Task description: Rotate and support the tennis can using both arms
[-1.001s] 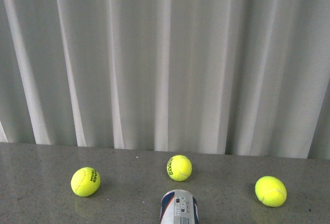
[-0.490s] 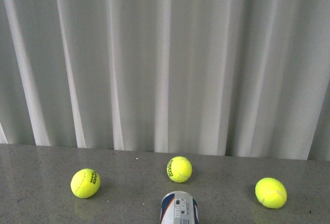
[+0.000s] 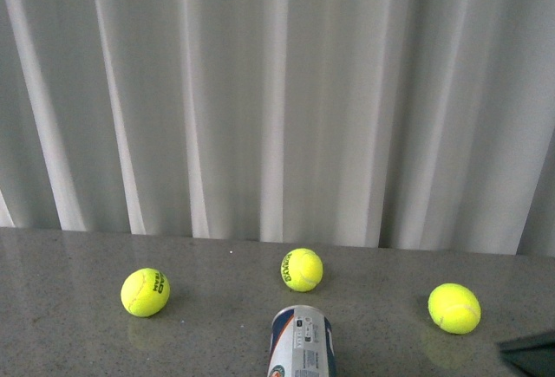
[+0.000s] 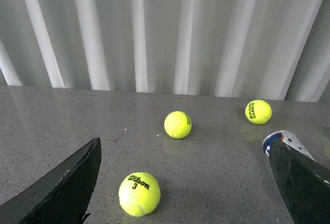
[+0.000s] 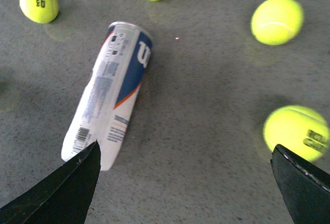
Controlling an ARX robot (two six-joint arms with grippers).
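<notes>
The tennis can (image 3: pixel 301 344) lies on its side on the grey table, near the front edge of the front view, one end pointing away from me. In the right wrist view the tennis can (image 5: pixel 111 92) shows its blue-white label and barcode. My right gripper (image 5: pixel 185 152) hangs open above the table beside the can's barcode end, nothing between its fingers. My left gripper (image 4: pixel 184 154) is open too, and one finger (image 4: pixel 304 183) hides part of the tennis can (image 4: pixel 286 139). A dark piece of the right arm (image 3: pixel 531 354) shows at the front view's lower right.
Yellow-green tennis balls lie around the can: left (image 3: pixel 146 292), middle (image 3: pixel 302 269) and right (image 3: pixel 454 308). A Wilson 3 ball (image 4: pixel 139 194) sits between the left fingers. Another ball (image 5: pixel 296 133) lies by the right gripper's far finger. A white curtain (image 3: pixel 277 91) closes off the back.
A dark piece of the right arm has come into the front view's lower right corner. More of the can's length shows now; the balls sit slightly higher in the picture.
</notes>
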